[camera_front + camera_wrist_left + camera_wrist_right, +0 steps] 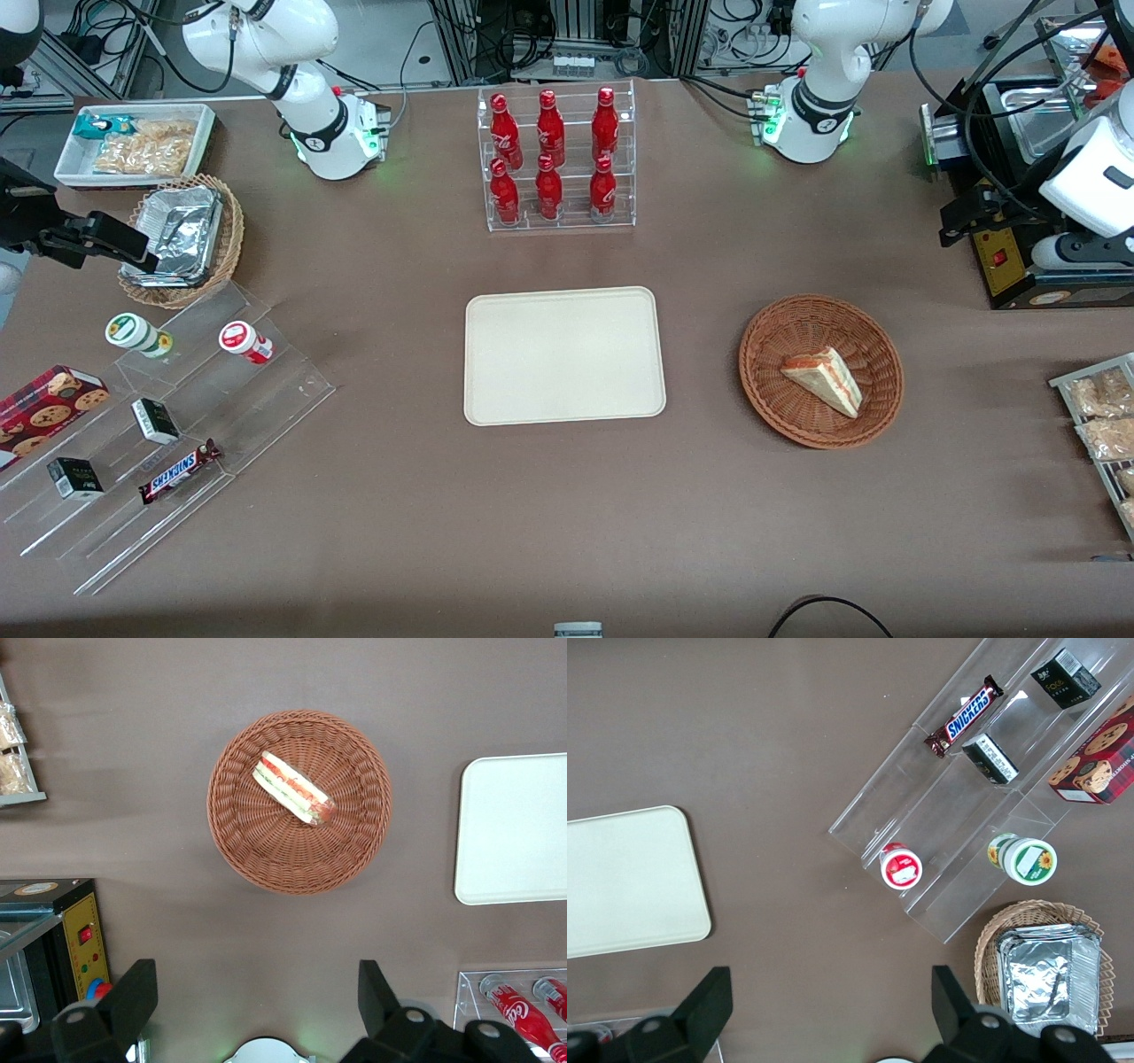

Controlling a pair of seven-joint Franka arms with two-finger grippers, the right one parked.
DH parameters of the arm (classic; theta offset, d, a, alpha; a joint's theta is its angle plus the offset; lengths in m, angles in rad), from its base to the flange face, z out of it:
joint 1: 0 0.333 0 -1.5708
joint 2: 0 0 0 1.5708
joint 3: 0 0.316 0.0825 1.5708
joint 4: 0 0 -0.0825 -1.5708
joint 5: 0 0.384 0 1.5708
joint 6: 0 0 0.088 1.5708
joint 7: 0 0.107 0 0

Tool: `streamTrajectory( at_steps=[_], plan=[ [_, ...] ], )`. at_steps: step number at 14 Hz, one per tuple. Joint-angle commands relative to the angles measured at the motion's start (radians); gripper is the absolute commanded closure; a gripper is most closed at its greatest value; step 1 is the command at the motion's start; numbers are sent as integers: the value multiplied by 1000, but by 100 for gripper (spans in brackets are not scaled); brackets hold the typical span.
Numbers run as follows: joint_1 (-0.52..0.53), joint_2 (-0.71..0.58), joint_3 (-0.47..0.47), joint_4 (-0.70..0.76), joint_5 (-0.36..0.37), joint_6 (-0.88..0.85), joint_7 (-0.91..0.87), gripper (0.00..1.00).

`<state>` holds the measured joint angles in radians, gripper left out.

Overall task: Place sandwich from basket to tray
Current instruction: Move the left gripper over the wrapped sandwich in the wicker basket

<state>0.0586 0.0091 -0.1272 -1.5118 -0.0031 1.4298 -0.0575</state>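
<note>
The sandwich (824,378) (292,787), a pale wedge with an orange-red filling, lies on its side in the round reddish-brown wicker basket (769,390) (266,859). The cream tray (564,354) (514,828) (629,881) lies flat and bare beside the basket, toward the parked arm's end. My left gripper (961,217) (255,973) hangs high above the table, farther from the front camera than the basket and toward the working arm's end. It is open wide, with nothing between its fingers.
A clear rack of red bottles (556,159) stands farther from the front camera than the tray. A black appliance (1019,266) sits at the working arm's end. Snack packets (1103,425) lie at the working arm's end. Acrylic steps with snacks (151,425) and a foil-lined tan basket (182,239) sit at the parked arm's end.
</note>
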Motion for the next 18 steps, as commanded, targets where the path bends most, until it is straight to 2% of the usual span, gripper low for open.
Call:
streamTrajectory(
  at_steps=[1,5,9,16,18],
  plan=[
    [3,-15,6,-7,-3,6,7,0],
    [6,52,4,-14,-1,26,7,0],
    [-3,123,3,-82,-5,156,-14,0],
    [-43,88,-3,-468,-3,625,-372,0],
    [-45,101,-8,-502,-3,694,-473,0]
  ],
)
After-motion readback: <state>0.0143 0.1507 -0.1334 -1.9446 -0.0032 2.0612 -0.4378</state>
